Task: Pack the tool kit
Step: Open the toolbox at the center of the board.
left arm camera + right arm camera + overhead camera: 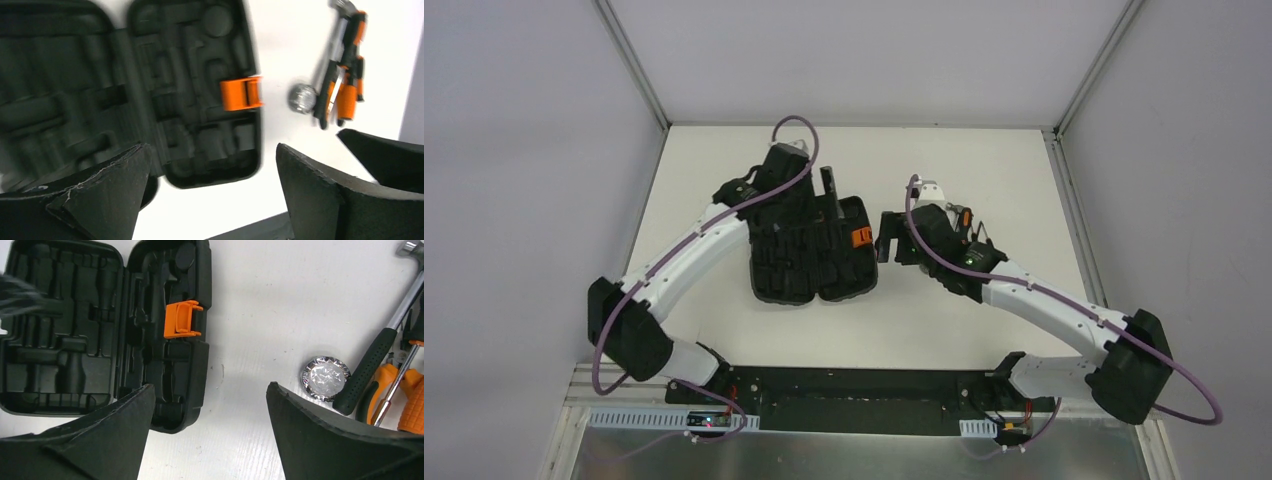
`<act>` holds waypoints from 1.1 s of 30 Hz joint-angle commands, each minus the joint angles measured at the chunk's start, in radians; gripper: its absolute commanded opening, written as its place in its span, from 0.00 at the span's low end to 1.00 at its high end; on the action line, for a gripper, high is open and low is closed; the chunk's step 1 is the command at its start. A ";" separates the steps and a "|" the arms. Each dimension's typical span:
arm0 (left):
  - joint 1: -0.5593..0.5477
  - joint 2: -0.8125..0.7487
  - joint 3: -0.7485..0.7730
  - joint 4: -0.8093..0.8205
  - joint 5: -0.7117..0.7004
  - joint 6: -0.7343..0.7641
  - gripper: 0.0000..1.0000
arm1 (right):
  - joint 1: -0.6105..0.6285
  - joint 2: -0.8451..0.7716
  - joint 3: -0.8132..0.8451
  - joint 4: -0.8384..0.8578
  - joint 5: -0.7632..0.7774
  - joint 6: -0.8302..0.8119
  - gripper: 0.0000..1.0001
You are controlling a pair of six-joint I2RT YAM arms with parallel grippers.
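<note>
I see the tool case [65, 330] lying open, frame left. My left gripper [212, 150] and right gripper [210, 386] are both released, empty.

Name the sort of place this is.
Probably a robot lab test cell: a white table walled by grey panels on metal framing, with a left arm and right arm mounted at its near edge.

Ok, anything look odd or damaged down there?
A crinkled silver disc lies beside the hammer, unlike the orange-handled tools. On the left hand, one finger pad shows pale cracks.
</note>
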State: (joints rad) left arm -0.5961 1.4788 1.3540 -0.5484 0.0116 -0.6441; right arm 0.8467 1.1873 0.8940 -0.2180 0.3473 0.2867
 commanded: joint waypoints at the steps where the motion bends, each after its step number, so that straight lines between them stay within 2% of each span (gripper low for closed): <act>1: 0.118 -0.201 -0.145 -0.075 -0.149 0.021 0.99 | -0.002 0.103 0.116 -0.014 -0.026 -0.055 0.86; 6: 0.248 -0.334 -0.343 -0.110 -0.179 0.010 0.95 | 0.011 0.232 0.232 -0.046 -0.024 -0.102 0.86; 13: 0.254 -0.404 -0.485 -0.117 -0.248 -0.025 0.93 | 0.055 0.445 0.419 -0.146 0.110 -0.209 0.88; 20: 0.254 -0.411 -0.580 -0.073 -0.297 -0.095 0.89 | 0.113 0.664 0.587 -0.280 0.348 -0.264 0.90; 26: 0.254 -0.398 -0.670 0.001 -0.290 -0.131 0.80 | 0.119 0.757 0.646 -0.333 0.450 -0.279 0.92; 33: 0.254 -0.377 -0.725 0.043 -0.303 -0.163 0.60 | 0.118 0.794 0.654 -0.339 0.527 -0.338 0.93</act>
State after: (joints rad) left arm -0.3405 1.0946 0.6552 -0.5461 -0.2485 -0.7704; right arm 0.9657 1.9747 1.5021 -0.5278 0.7712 -0.0059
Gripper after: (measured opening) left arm 0.653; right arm 0.926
